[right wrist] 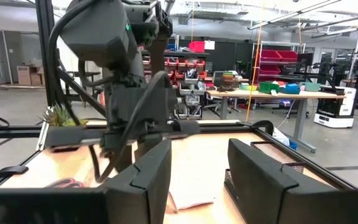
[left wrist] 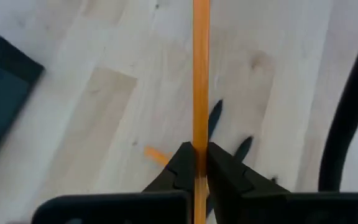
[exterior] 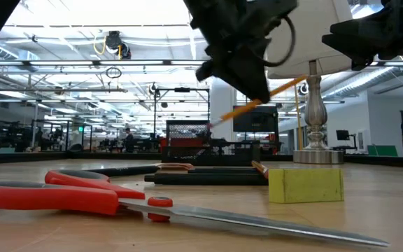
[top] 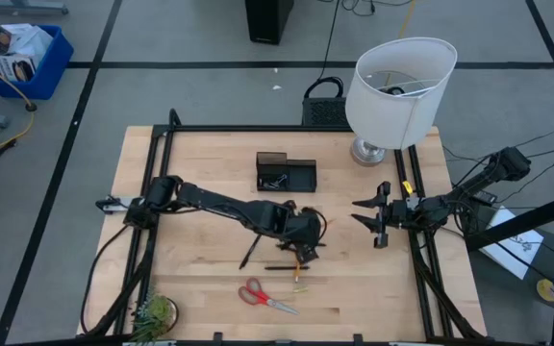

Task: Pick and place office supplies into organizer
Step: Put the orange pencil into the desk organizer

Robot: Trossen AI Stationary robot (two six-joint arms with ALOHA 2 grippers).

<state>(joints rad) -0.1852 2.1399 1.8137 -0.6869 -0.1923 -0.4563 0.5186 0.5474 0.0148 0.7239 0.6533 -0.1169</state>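
Note:
My left gripper (top: 304,238) hangs over the middle of the table, shut on an orange pencil (left wrist: 201,62). In the low view this gripper (exterior: 247,66) carries the pencil (exterior: 285,89) above the table. The red-handled scissors (top: 265,296) lie flat near the table's near edge. Thin black pens (top: 251,253) and a second orange pencil (left wrist: 155,155) lie on the wood below the left gripper. The black organizer (top: 285,173) stands toward the far edge. My right gripper (top: 373,216) waits open by the table's right side, touching nothing. My left gripper pinches the orange pencil's shaft (left wrist: 201,140) between its two fingers (left wrist: 182,169), coming from above. The pencil is lifted clear of the table and tilted. It sticks out on both sides of the fingers in the low view.
A big white lampshade on a metal stand (top: 397,91) sits at the far right corner. A small green plant (top: 152,312) is at the near left corner. A yellowish block (exterior: 306,185) lies on the wood behind the scissors (exterior: 82,196). A black frame (top: 258,128) borders the table.

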